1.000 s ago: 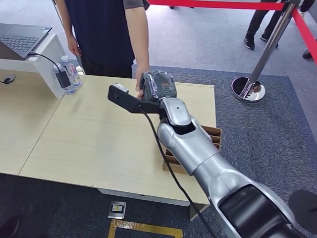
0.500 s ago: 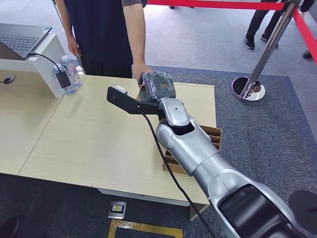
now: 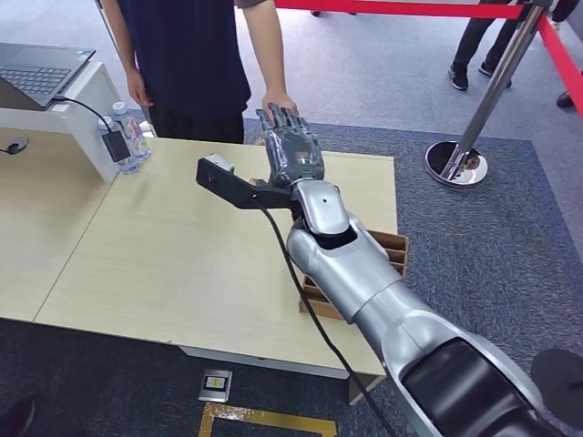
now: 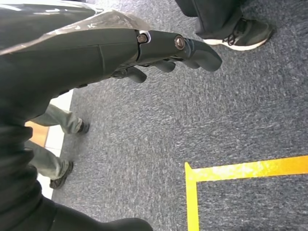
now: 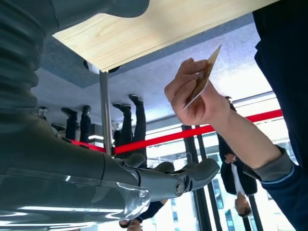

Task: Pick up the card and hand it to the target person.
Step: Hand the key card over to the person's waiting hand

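**Card in the person's hand, robot's right hand spread empty**

While the right arm [image 3: 357, 273] reaches out across the table [image 3: 158, 255], its hand [image 3: 292, 150] lies flat over the far edge with the fingers [image 3: 279, 123] stretched out and apart, nothing between them. From the wrist camera the same hand [image 5: 171, 178] shows long and straight, palm bare.

Just beyond those fingertips is the person's hand [image 3: 280, 100]. Seen from under the robot's wrist, that hand [image 5: 190, 91] pinches the card [image 5: 203, 77] between thumb and fingers, clear of the robot's hand and apart from the table's edge. The person [image 3: 189, 64] stands right against the far side of the table in a dark top.

Down at the robot's side, the left hand [image 4: 160, 50] hangs over grey carpet [image 4: 145, 144], fingers loosely extended and holding nothing, with a yellow line [image 4: 247, 168] marked on the floor below.

A cardboard box [image 3: 395, 250] sits at the table's right end beside the arm, two bottles [image 3: 127, 132] stand at the left corner, and a red rope [image 3: 413, 9] runs to a steel post [image 3: 481, 100].
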Robot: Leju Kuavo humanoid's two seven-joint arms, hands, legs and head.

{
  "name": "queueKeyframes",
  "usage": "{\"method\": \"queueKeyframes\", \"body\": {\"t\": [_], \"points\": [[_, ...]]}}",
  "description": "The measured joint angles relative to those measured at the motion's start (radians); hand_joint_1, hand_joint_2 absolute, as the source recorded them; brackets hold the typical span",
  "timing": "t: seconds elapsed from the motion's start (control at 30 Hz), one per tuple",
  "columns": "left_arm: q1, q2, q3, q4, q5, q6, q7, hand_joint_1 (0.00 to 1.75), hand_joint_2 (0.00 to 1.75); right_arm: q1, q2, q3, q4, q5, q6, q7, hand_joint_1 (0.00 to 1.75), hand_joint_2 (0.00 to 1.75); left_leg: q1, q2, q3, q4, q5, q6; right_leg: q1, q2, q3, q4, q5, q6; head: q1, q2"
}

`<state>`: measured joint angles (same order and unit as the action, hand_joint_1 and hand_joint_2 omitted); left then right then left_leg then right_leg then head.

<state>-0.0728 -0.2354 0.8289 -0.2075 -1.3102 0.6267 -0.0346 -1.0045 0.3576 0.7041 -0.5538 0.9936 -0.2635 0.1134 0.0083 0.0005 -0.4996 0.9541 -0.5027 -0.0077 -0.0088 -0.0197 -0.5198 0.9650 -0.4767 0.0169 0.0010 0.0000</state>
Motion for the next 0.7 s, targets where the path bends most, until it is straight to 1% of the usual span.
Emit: {"method": "queueKeyframes", "body": {"t": [0.13,0.3,0.4,0.53,0.63,0.7], "points": [[0.0,0.0,0.0,0.0,0.008,0.0,0.0,0.0,1.75,-0.001,-0.017,-0.004,-0.01,0.036,-0.024,-0.002,0.0,1.75,0.0,0.0,0.0,0.0,0.0,0.0,0.0,0.0,0.0,0.0,0.0,0.0,0.0,0.0],[0.002,0.0,0.001,0.0,0.018,-0.001,0.0,0.0,1.75,0.012,-0.082,-0.044,-0.072,0.115,-0.041,0.002,0.0,1.75,0.0,0.0,0.0,0.001,0.0,0.0,0.0,0.0,0.0,0.0,0.0,0.0,0.0,0.0],[0.003,0.0,0.004,0.0,0.031,0.001,0.002,0.0,1.75,0.053,-0.147,-0.092,-0.161,0.183,-0.062,0.007,0.0,1.75,0.0,-0.002,0.0,0.001,0.0,0.0,0.0,0.0,0.0,-0.001,0.0,0.0,0.0,0.0],[0.005,-0.001,0.012,0.0,0.05,0.01,0.004,0.0,1.75,0.143,-0.246,-0.199,-0.325,0.257,-0.093,0.003,0.0,1.75,0.0,-0.003,-0.001,0.002,-0.001,0.0,0.0,0.0,0.0,-0.002,0.0,0.0,0.0,0.0],[0.007,-0.003,0.023,0.0,0.06,0.017,0.004,0.0,1.75,0.241,-0.323,-0.304,-0.473,0.285,-0.146,0.001,0.0,1.75,0.0,-0.004,-0.001,0.002,-0.001,0.001,0.0,0.0,0.0,-0.003,0.0,0.0,0.0,0.0],[0.01,-0.004,0.029,0.0,0.062,0.018,0.001,0.0,1.75,0.336,-0.376,-0.397,-0.592,0.29,-0.207,-0.001,0.0,1.75,0.0,-0.005,-0.001,0.002,-0.002,0.002,0.0,0.0,0.001,-0.004,0.0,0.001,0.0,0.0]]}}
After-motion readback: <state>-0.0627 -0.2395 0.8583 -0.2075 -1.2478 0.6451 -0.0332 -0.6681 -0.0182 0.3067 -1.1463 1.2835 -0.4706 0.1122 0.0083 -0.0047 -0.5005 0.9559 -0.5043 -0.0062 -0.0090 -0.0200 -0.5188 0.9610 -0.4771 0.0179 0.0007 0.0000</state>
